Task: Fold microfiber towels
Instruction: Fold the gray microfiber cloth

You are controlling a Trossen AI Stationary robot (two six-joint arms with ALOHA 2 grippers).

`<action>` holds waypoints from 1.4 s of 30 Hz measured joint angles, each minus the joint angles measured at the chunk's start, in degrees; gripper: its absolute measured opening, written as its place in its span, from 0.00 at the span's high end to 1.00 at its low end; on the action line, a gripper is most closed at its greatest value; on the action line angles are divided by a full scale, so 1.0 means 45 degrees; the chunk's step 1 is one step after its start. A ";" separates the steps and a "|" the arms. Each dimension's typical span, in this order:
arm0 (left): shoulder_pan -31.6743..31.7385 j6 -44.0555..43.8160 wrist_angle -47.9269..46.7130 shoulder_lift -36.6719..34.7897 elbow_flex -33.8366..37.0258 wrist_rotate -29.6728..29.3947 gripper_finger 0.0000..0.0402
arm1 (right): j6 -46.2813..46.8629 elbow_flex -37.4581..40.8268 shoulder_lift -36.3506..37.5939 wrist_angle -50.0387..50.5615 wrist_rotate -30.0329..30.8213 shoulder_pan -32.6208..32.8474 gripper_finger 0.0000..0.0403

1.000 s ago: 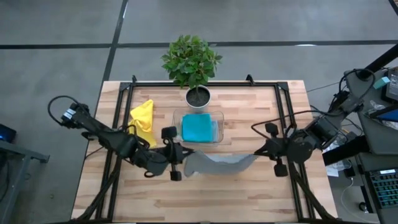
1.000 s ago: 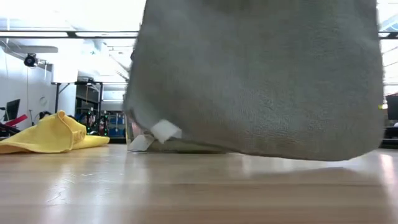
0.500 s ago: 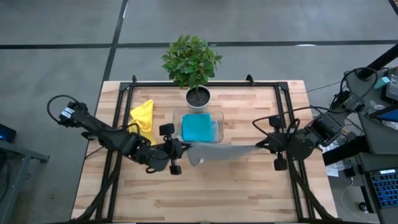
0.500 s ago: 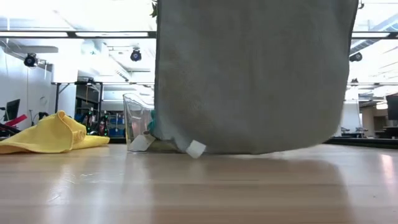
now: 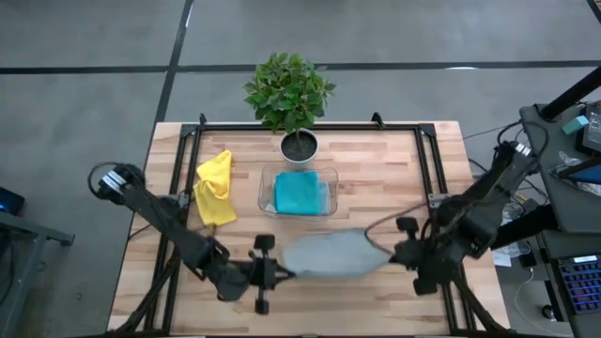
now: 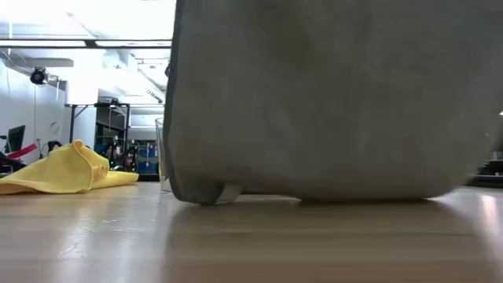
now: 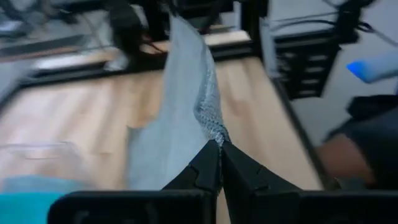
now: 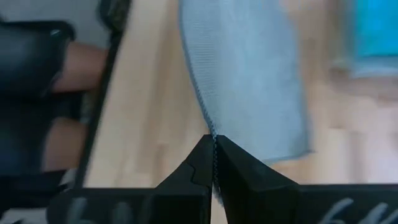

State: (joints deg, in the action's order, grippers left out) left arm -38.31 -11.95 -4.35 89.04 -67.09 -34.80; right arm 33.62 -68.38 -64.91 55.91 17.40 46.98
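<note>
Grey towel (image 5: 326,255) hangs stretched between two grippers near the table's front edge, its long axis running left to right. Left gripper (image 5: 278,273) pinches one corner — fingers closed on the cloth. Right gripper (image 5: 387,253) pinches the opposite corner the same way. Both sit equally close to it, one at each end; its lower hem (image 6: 314,192) reaches the wooden table (image 5: 376,300).

arms: dark, jointed, slim | cables: black loops | left hand (image 7: 219,163): black tapered fingers
</note>
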 joint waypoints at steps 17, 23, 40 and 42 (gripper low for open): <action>-0.0273 -0.3957 0.2284 0.3966 -0.0169 0.4525 1.00 | 0.0419 0.2314 -0.3093 -0.4930 -0.4224 0.0327 0.98; -0.0133 -0.4110 0.1169 0.3834 -0.0034 0.4142 1.00 | 0.0483 0.2952 -0.2919 -0.4915 -0.4103 -0.0816 0.98; 0.0787 -0.5601 -0.3713 0.3338 -0.0014 0.2279 1.00 | -0.2113 0.3439 -0.2795 -0.4086 -0.3528 -0.3911 0.98; 0.0863 -0.5737 -0.4255 0.3306 -0.0006 0.2211 1.00 | -0.2369 0.3454 -0.2799 -0.4055 -0.3515 -0.4121 0.98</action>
State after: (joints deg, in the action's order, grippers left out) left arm -34.43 -37.77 -23.50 103.92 -67.12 -24.85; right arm 22.95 -52.84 -77.51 37.66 1.58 28.43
